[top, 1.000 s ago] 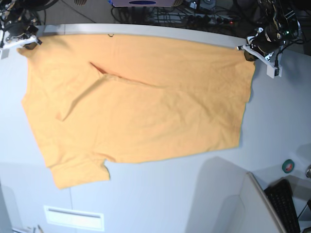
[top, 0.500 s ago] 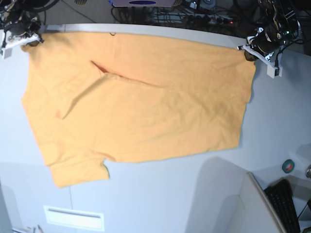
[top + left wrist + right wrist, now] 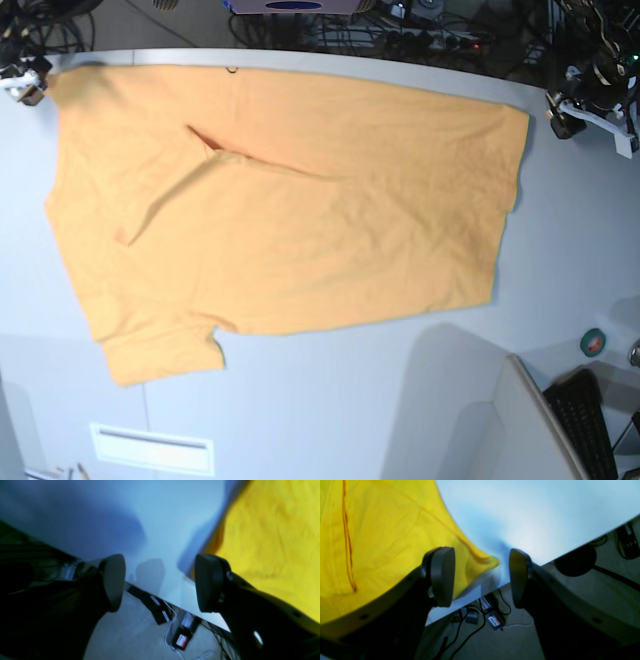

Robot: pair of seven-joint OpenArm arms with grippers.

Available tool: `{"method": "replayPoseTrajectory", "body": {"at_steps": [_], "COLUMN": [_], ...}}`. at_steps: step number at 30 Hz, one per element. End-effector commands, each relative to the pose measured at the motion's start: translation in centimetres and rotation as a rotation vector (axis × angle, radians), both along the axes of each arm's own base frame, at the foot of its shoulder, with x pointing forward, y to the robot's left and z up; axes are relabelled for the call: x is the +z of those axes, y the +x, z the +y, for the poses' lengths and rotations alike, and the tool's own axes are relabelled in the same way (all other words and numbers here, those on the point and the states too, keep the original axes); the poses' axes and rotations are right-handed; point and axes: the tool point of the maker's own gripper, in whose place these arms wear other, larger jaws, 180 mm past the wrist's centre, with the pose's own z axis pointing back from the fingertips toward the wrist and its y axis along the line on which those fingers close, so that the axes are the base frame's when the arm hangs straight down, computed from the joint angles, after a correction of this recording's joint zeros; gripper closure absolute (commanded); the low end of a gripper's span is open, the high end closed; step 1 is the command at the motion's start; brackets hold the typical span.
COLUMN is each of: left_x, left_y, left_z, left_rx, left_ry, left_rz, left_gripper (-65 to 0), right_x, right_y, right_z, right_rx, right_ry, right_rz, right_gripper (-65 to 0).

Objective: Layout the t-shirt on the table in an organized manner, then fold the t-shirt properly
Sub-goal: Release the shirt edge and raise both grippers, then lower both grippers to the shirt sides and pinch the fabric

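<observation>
The orange-yellow t-shirt lies spread flat on the white table, with a diagonal crease near its upper left. My left gripper hovers just off the shirt's far right corner. In the left wrist view the left gripper is open with nothing between its pads, and the t-shirt lies beside it. My right gripper sits at the far left corner. In the right wrist view the right gripper is open, and the corner of the t-shirt rests loose on the table between its fingers.
Both grippers hang at the table's far edge, with cables and a power brick on the floor beyond it. A keyboard and a green tape roll sit at the lower right. A white slotted panel lies near the front.
Both grippers have opened and let go of the shirt's far corners. Each has drawn outward, away from the shirt. The shirt stays spread as before.
</observation>
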Motion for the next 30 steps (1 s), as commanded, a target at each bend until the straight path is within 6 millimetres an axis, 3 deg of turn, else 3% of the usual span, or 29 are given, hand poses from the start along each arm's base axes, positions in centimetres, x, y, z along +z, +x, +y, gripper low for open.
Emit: {"method": "replayPoseTrajectory", "body": {"at_steps": [1,4,6,8,10,15,18,23,26,30], "left_x": [2.1,4.1,4.8,4.7,4.3,3.4,3.1,3.0,2.4,0.7], "left_y": [1.1,2.1,3.0,5.4,7.1,9.6,9.8,9.6,9.3,8.6], "left_z": [0.8,0.8,0.2,-2.0,-4.1,-9.3,-10.5,-10.4,-10.3,-10.1], "left_rx": [-0.014,-0.036,-0.064,-0.131,-0.191,-0.334,-0.367,-0.364,-0.358,-0.337], "left_ry": [0.045,0.087,0.097,0.076,0.048,-0.012,-0.025,-0.024,-0.034,-0.065], "left_rz": [-0.053,-0.099,-0.118,-0.142,-0.155,-0.159,-0.154,-0.15,-0.134,-0.094], "left_gripper": [-42.0,-41.6,-37.4,-21.9,-2.0,0.0,0.0,0.0,0.0,0.0], "right_x": [1.5,2.9,3.9,4.7,5.2,4.0,1.9,-1.7,-3.1,-4.2], "right_y": [0.3,1.8,4.2,8.4,12.4,21.7,25.2,27.2,27.2,27.2], "right_z": [-1.9,-3.9,-4.7,-4.5,-4.4,-5.2,-5.3,-5.4,-4.5,-2.1], "right_rx": [-0.029,-0.08,-0.044,0.046,0.119,0.177,0.209,0.185,0.207,0.255], "right_ry": [-0.054,-0.09,-0.111,-0.117,-0.11,-0.046,-0.011,0.01,0.009,0.03], "right_rz": [-0.038,-0.1,-0.137,-0.181,-0.217,-0.307,-0.288,-0.257,-0.232,-0.209], "right_gripper": [-30.8,-30.8,-30.8,-30.8,-30.8,-31.2,-31.4,-34.7,-39.3,-39.8]}}
